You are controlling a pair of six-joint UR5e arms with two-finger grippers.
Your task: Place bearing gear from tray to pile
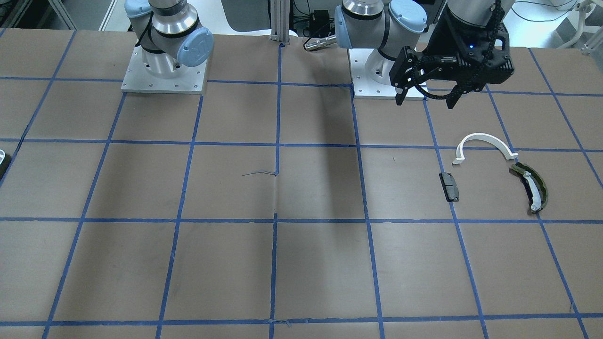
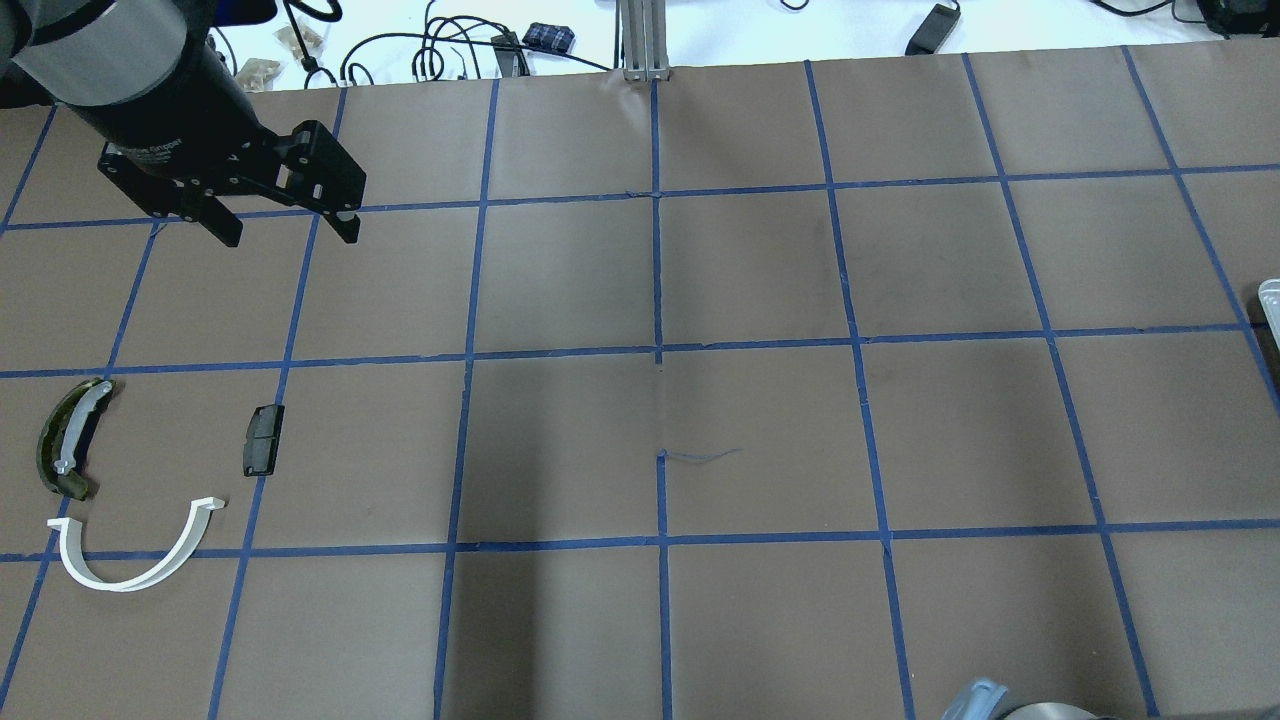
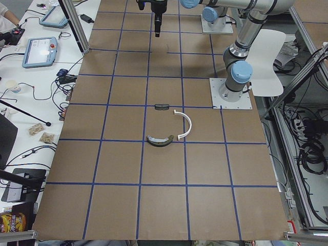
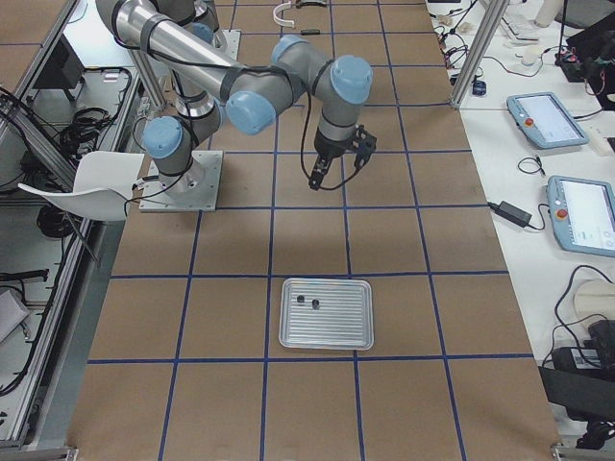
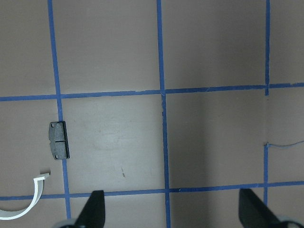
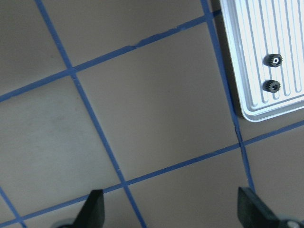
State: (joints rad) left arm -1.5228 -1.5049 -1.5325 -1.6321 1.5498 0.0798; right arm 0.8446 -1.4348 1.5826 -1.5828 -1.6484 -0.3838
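Two small dark bearing gears [image 6: 274, 60] [image 6: 272, 86] lie in the ribbed silver tray [image 6: 247, 71], which also shows in the exterior right view [image 4: 327, 341]. My right gripper [image 6: 171, 213] is open and empty. It hangs above bare table beside the tray [image 4: 336, 171]. The pile is a white half-ring [image 2: 135, 560], an olive curved piece with a white strip [image 2: 70, 438] and a dark grey block [image 2: 263, 440]. My left gripper [image 2: 290, 228] is open and empty. It hangs high, beside the pile.
The two arm bases [image 1: 162, 70] [image 1: 377, 70] stand at the robot's edge of the table. An aluminium post [image 2: 645, 40] stands at the far edge. Blue tape lines grid the brown tabletop [image 2: 760, 440]. Only the tray's edge [image 2: 1270, 300] shows at the overhead view's right.
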